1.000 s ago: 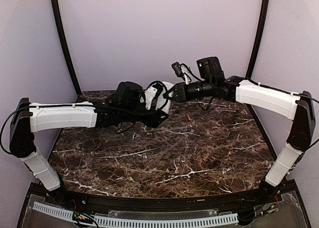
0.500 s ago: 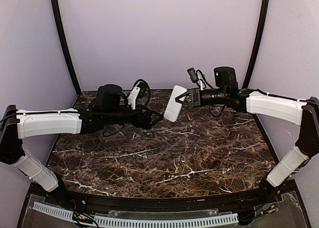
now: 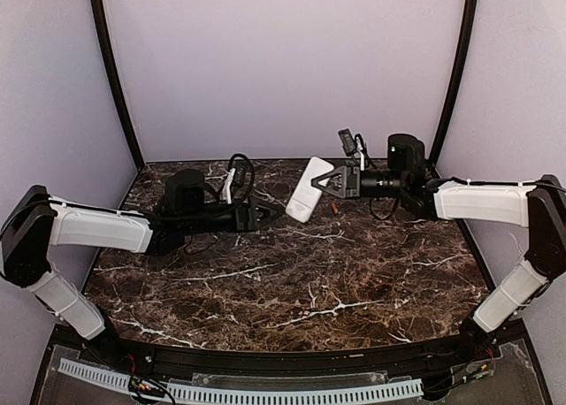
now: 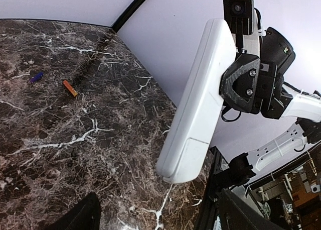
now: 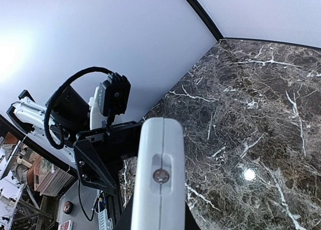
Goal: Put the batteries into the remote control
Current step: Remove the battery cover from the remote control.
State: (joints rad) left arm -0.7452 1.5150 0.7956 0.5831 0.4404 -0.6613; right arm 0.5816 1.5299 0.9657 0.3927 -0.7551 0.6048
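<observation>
The right hand (image 3: pixel 324 182) grips the remote control (image 3: pixel 304 193) up in the air, the left hand (image 3: pixel 276 210) is wide open and empty, and it likely must next fetch the orange battery (image 4: pixel 70 88) and the blue battery (image 4: pixel 35 78) off the desk (image 3: pixel 309 281).

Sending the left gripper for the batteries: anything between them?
The remote, held up by the right gripper, hangs just ahead of the left gripper, beside the line to the orange battery and blue battery. The table between looks bare.

The remote control (image 5: pixel 159 180) was cut off at the lower edge, where it was gripped by the right claw (image 3: pixel 324 182)
</observation>
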